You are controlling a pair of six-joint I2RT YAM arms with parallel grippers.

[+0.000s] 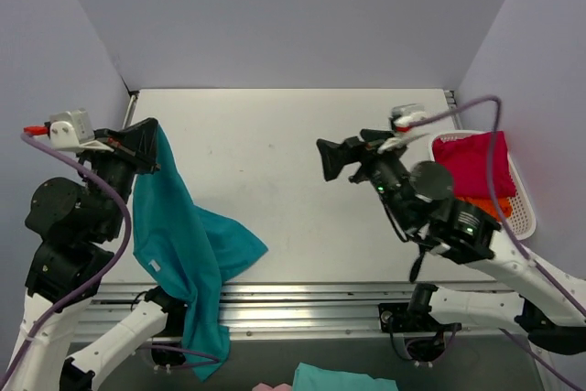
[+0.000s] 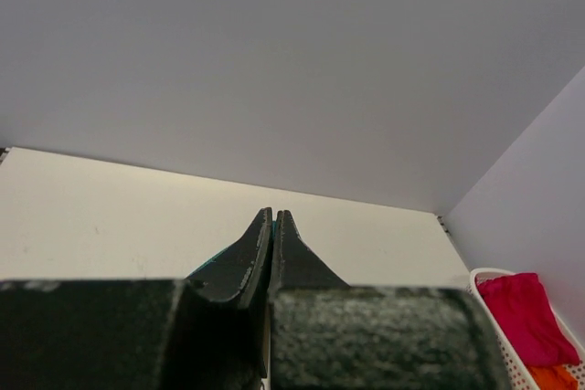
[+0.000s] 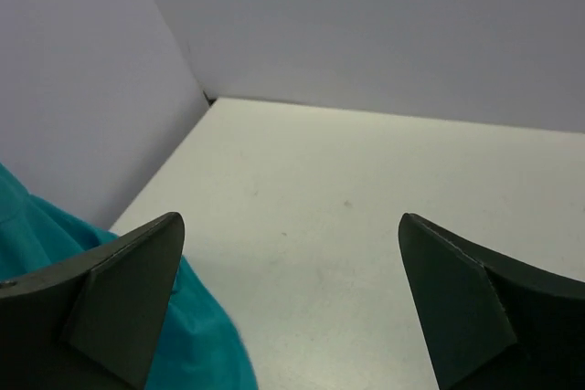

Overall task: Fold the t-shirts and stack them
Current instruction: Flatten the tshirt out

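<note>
Barely started: pinches the unfolded teal-blue t-shirt (image 1: 183, 235) in the clamped left gripper (image 2: 275, 221) over the table's (image 1: 275, 153) left edge, holds the right gripper (image 3: 288, 221) wide and empty, leaves the crimson-pink t-shirt (image 1: 472, 162) and the orange t-shirt (image 1: 494, 206) in the white basket (image 1: 526, 212) at the right edge

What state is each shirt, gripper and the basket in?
teal t-shirt: hanging from left gripper, trailing over table near edge
left gripper: shut on teal t-shirt
right gripper: open, empty
crimson t-shirt: crumpled in basket
orange t-shirt: in basket, mostly under crimson t-shirt
basket: holds both
</note>
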